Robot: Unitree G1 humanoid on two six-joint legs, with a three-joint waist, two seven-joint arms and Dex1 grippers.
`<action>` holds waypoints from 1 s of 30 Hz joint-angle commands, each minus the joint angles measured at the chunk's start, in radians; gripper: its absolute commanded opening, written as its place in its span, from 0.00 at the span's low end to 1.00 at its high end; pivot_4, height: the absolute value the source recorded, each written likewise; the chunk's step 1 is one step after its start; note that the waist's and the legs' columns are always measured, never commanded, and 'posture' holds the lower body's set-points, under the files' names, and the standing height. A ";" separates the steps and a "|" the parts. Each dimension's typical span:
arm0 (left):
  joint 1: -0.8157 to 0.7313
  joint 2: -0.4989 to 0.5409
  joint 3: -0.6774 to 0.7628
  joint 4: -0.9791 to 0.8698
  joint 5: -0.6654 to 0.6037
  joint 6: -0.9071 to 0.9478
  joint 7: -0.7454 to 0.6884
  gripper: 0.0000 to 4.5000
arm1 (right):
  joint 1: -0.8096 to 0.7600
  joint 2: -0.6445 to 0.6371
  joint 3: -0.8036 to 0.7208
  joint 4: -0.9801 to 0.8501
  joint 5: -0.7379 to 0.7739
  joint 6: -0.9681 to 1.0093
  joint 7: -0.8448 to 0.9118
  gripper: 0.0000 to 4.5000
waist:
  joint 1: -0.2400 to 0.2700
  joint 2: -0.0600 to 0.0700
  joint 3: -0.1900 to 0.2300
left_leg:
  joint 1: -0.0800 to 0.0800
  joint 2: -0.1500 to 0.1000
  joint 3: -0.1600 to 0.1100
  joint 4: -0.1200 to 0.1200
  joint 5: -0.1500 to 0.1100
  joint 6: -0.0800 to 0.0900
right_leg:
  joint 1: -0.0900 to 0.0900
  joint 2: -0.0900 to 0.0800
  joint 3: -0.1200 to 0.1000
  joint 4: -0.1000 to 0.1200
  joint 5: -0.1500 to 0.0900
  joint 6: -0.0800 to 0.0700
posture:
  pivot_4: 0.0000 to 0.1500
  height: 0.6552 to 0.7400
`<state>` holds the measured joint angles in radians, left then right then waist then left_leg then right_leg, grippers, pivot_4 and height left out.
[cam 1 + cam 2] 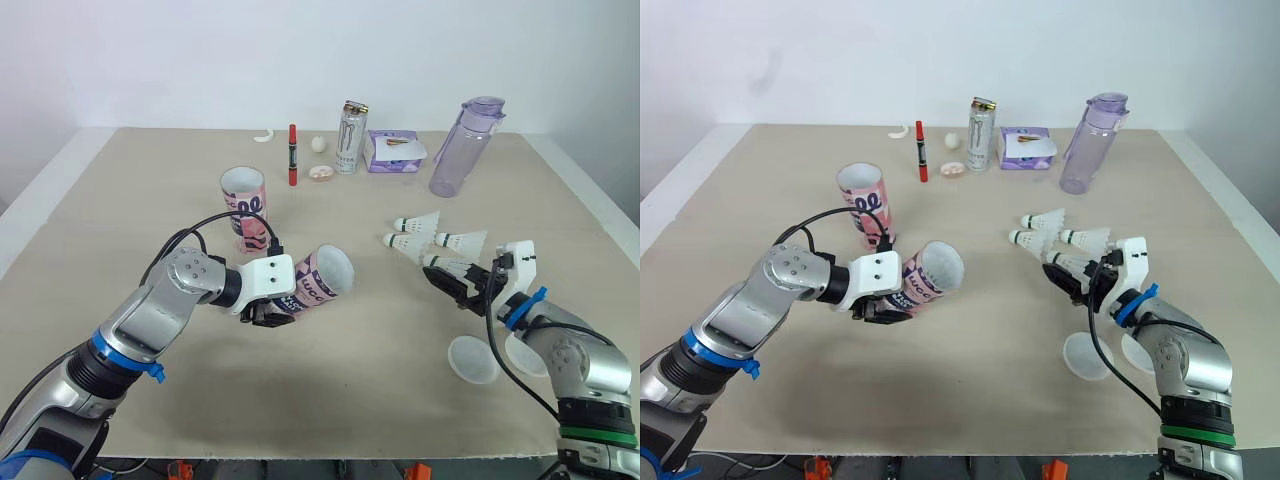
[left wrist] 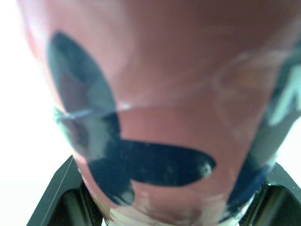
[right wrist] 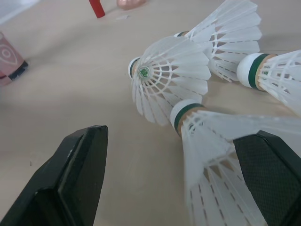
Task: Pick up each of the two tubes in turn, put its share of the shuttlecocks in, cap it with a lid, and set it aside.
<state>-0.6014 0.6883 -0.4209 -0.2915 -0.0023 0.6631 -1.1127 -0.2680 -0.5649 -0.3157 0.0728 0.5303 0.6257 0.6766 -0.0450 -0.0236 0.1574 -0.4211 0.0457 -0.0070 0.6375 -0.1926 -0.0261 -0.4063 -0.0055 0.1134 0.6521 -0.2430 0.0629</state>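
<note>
tube [image 1: 318,280] clenched in left claw [image 1: 268,312], held off the table [image 1: 120,200], tilted, mouth facing right. right claw [image 1: 445,280] spread wide, straddling nearest shuttlecock [image 1: 452,265] lying on the table; its long axis lies in line with the claw, cork toward the tube. we judge closing comes next.

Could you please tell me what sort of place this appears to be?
Most likely a robot test room rather than a home: a plain beige table against a bare white wall, with staged props such as shuttlecocks, a tube and a drink can.
</note>
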 commanded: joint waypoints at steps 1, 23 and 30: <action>0.019 0.006 -0.027 -0.003 0.002 0.014 -0.001 0.64 | -0.025 -0.013 -0.015 0.005 0.013 0.003 0.000 0.87 | 0.000 0.000 0.000 | 0.000 0.000 0.000 0.000 0.000 0.000 | 0.000 0.000 0.000 0.000 0.000 0.000 | 1.00 1.00; 0.017 0.008 -0.025 0.012 -0.002 0.002 -0.003 0.64 | 0.086 -0.112 -0.058 -0.268 0.041 0.037 0.018 0.02 | 0.001 0.001 0.001 | 0.000 0.000 0.000 0.000 0.000 0.000 | 0.000 0.000 0.000 0.000 0.001 0.004 | 1.00 1.00; 0.003 0.009 -0.027 0.043 -0.002 -0.026 -0.020 0.64 | 0.039 -0.401 0.008 -0.542 -0.043 -0.082 0.176 0.02 | 0.000 0.002 0.001 | 0.001 0.000 0.000 0.001 0.000 0.000 | 0.000 0.000 0.000 0.000 0.000 0.000 | 1.00 1.00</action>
<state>-0.6030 0.6920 -0.4168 -0.2672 -0.0065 0.6360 -1.1212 -0.1871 -0.9392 -0.3122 -0.3953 0.4929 0.5944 0.8190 -0.0452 -0.0216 0.1580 -0.4204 0.0456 -0.0068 0.6375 -0.1926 -0.0262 -0.4067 -0.0056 0.1137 0.6520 -0.2428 0.0631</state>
